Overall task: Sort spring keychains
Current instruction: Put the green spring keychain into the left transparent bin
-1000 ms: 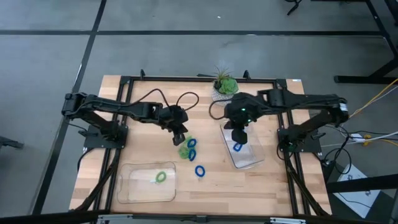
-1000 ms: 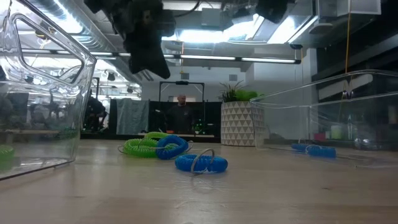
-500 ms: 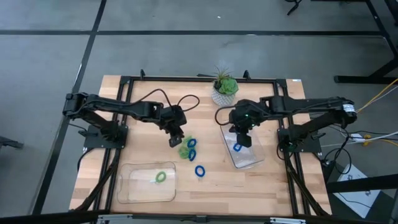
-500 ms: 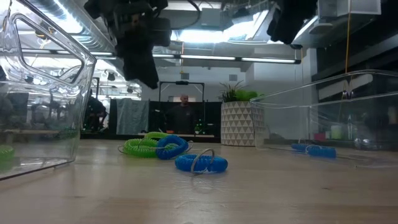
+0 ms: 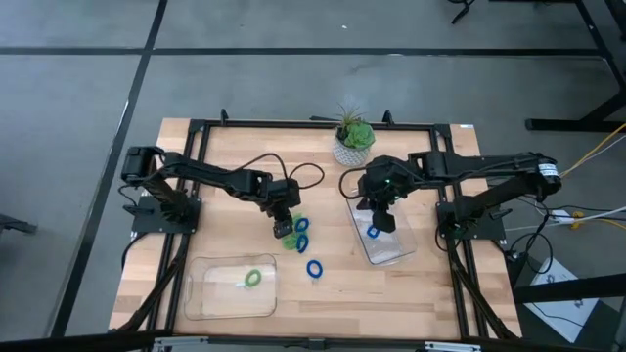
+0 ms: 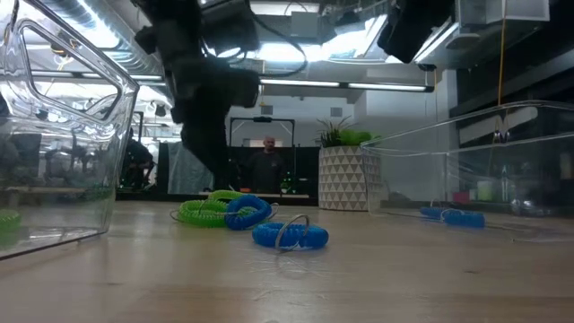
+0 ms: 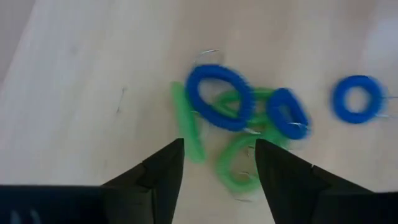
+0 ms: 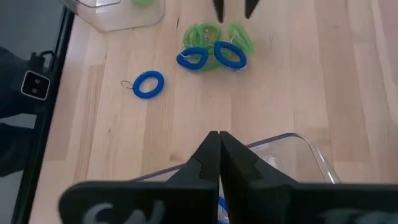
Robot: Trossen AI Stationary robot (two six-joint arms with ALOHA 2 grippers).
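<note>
A pile of spring keychains lies mid-table: light green coils [image 5: 290,238] [image 7: 236,163] with two bright blue ones [image 5: 302,225] [image 7: 219,97] on them. A third blue one [image 5: 314,267] lies alone, nearer the front. My left gripper [image 5: 285,228] [image 7: 219,163] hangs open, low over the pile, pointing steeply down, a green coil below the gap between its fingers. It touches nothing that I can see. My right gripper [image 5: 380,217] [image 8: 217,146] is shut and holds nothing, above the right clear tray [image 5: 396,256], where one blue keychain [image 5: 373,233] lies.
A second clear tray [image 5: 201,293] at the front left holds one green keychain [image 5: 253,279]. A potted plant [image 5: 353,140] stands at the far edge. The pile and the lone blue keychain lie on the wood between the trays [image 5: 323,298]. A person [image 6: 267,166] is in the room beyond the table.
My left gripper has come down toward the pile of keychains and moved a little toward the table's near edge, tipping steeper. My right gripper sank slightly above the right tray, then held still. The keychains have not moved.
</note>
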